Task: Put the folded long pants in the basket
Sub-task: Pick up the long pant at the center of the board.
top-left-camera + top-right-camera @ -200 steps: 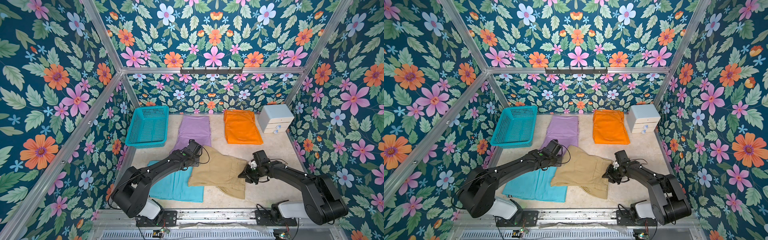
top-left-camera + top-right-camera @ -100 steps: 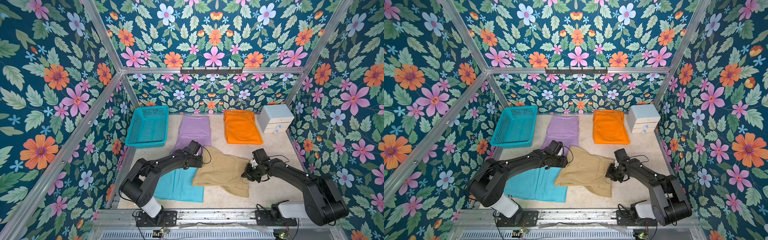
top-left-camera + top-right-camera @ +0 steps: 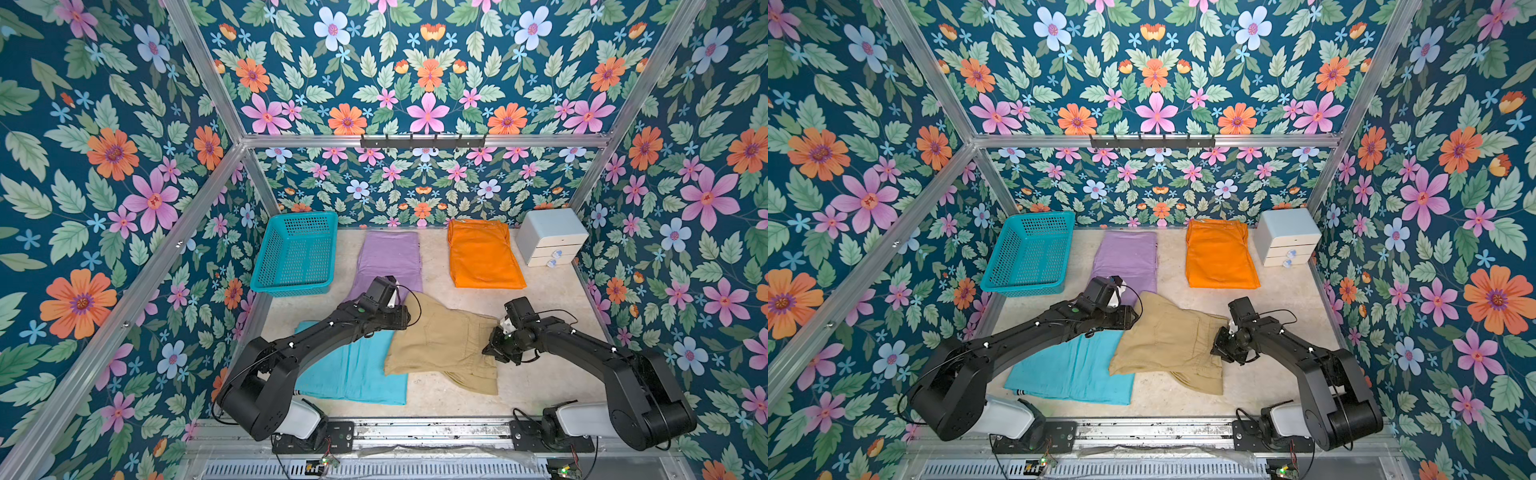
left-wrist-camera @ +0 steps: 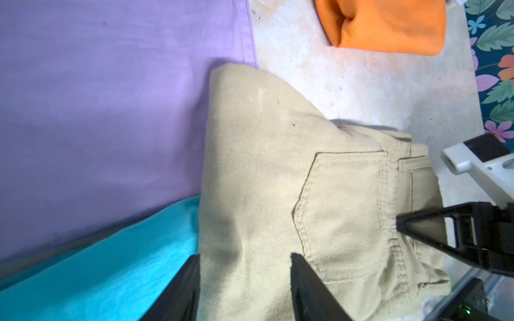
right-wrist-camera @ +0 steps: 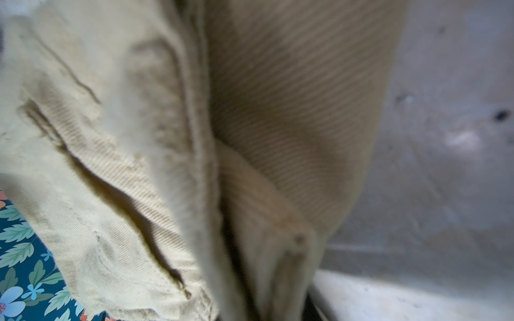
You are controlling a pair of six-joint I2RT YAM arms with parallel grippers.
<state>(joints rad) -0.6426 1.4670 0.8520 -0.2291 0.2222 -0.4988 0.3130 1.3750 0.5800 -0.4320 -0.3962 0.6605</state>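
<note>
The khaki pants (image 3: 444, 345) have slid toward 3 o'clock in your clamped right claw (image 3: 493, 348). The left claw (image 4: 243, 255), spread over their 9 o'clock edge, must close before the basket (image 3: 291, 289) lift.

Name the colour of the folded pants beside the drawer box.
The folded pants are bright orange, clearest in a top view.

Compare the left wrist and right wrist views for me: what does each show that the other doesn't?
Only the left wrist view: the lilac pants, turquoise pants and orange pants, the left gripper open astride an edge of the khaki pants, and the right gripper at the waistband.
Only the right wrist view: a blurred close-up into the gaps between the khaki layers at that edge.
Both: the khaki pants, bare table and a strip of floral wall.
</note>
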